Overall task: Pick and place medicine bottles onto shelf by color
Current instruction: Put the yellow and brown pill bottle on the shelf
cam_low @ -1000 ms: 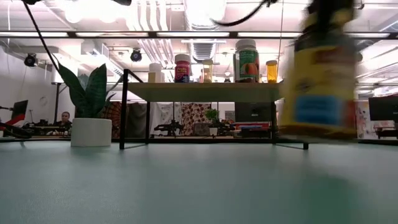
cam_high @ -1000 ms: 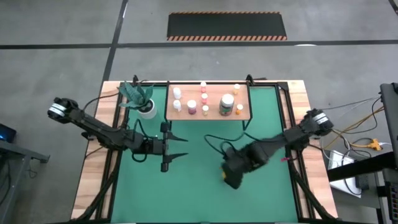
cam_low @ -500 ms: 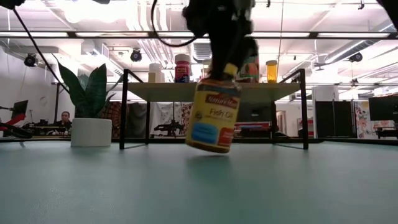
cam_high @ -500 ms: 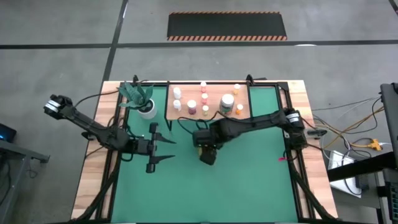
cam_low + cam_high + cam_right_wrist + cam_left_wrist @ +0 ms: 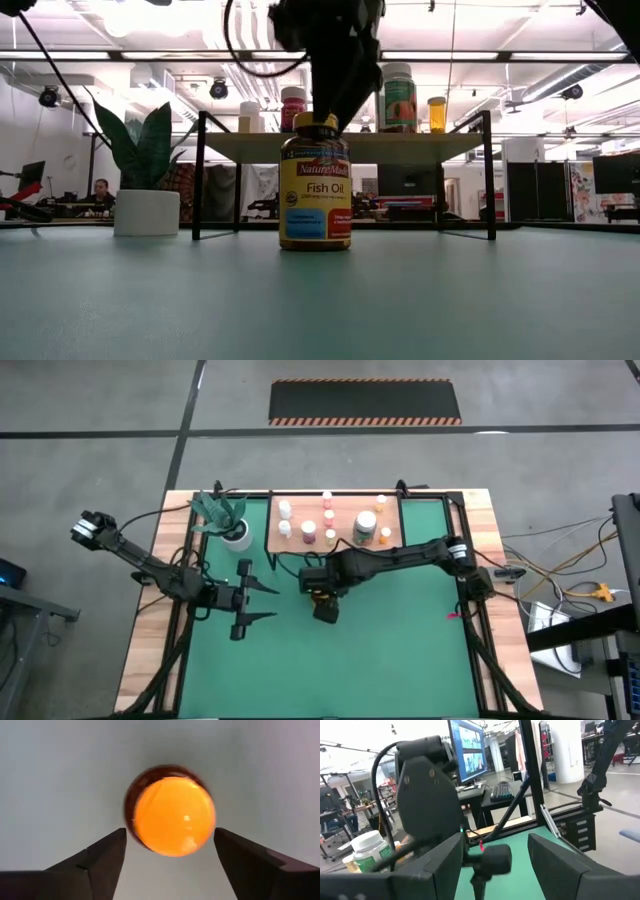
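Fish oil bottle [image 5: 315, 182] stood upright on the green mat [image 5: 320, 300], frame centre in low view, in front of the shelf [image 5: 340, 146], not yet on it. Right end effector [image 5: 170, 847] hung directly above, fingers [image 5: 97, 855] apart either side of the cap, no contact. Left end effector [image 5: 256, 598] waited lower left w/ fingers apart. Risk: regrasping off-centre could tip the bottle; lifting it to the shelf could knock the bottles already there.

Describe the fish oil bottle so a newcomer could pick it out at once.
Start at the wooden shelf on the green mat. The fish oil bottle stands upright on the mat before it, below the right gripper. Unlike the shelved bottles, it stands alone, yellow-labelled and bigger.
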Motion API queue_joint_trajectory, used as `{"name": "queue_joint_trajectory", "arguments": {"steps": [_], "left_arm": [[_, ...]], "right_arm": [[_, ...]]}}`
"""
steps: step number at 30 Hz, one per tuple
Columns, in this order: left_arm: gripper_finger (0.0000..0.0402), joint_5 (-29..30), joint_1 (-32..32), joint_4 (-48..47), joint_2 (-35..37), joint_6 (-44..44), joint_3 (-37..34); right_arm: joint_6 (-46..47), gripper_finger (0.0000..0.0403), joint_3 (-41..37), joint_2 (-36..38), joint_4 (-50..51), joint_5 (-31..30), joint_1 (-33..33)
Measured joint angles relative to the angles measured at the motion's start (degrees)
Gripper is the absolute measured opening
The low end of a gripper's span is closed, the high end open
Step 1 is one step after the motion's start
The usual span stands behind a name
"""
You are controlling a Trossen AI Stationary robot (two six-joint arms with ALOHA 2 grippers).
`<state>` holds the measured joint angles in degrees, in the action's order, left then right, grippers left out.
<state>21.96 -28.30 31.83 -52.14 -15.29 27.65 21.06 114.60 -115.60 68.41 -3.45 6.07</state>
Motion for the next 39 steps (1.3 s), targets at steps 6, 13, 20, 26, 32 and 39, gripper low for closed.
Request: {"name": "queue_joint_trajectory", "arguments": {"steps": [6, 13, 20, 26, 32, 39], "left_arm": [[0.0206, 0.00, 0.01, 0.06, -0.50, 0.08, -0.02], [0.0206, -0.02, 0.01, 0.13, -1.74, 1.44, -0.02], [0.0206, -0.04, 0.01, 0.18, -1.86, 1.49, -0.02], [0.0206, -0.04, 0.01, 0.20, -1.95, 1.61, -0.02], [0.0206, -0.04, 0.01, 0.14, -1.95, 1.66, -0.02], [0.0206, -0.04, 0.01, -0.32, -1.95, 1.64, -0.02]], "right_arm": [[-6.23, 0.0304, -1.83, 5.22, -0.44, -9.21, 2.53], [-13.38, 0.0286, -14.99, 14.30, -12.76, -8.02, 7.82], [-17.03, 0.0266, -32.94, 22.69, -37.99, -8.58, 10.90], [-28.25, 0.0258, -47.07, 25.05, -70.66, -8.74, 10.91], [-35.07, 0.0260, -53.82, 24.82, -85.91, -8.64, 10.64], [-32.18, 0.0262, -53.12, 25.15, -84.03, -12.50, 10.41]]}}
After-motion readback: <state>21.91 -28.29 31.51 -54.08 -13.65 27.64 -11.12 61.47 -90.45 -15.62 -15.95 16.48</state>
